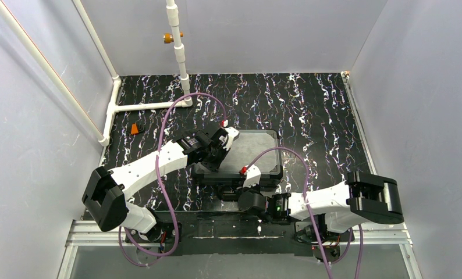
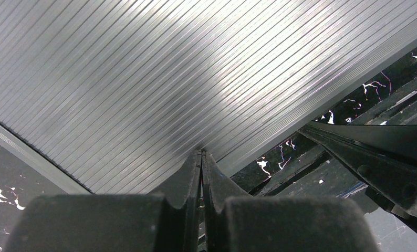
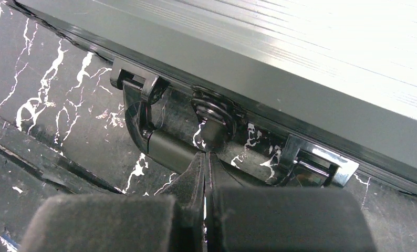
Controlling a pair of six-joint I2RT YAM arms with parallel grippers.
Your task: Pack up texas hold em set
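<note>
Overhead, closed case point(image 1: 249, 152) rests on black marbled table point(image 1: 316, 116).

No readable text, label or number shows anywhere.

The case point(image 1: 252, 152) has a lid full of thin ridges. It looks like grey metal, and it shines where the light hits it. Its rim is smooth and dark. The handle point(image 3: 162, 144) is black plastic, smooth and a bit glossy. The latch point(image 3: 322, 164) beside it is bright, shiny metal, almost like a mirror. The tabletop point(image 1: 322, 110) is black with white streaks like marble, and it looks smooth and a little shiny. The left pincer point(image 2: 201, 157) and the right pincer point(image 3: 206, 160) are black, matt and finely grainy. The arms point(image 1: 153, 165) are smooth white plastic with black parts. The walls point(image 1: 36, 145) are pale and matt.
</note>
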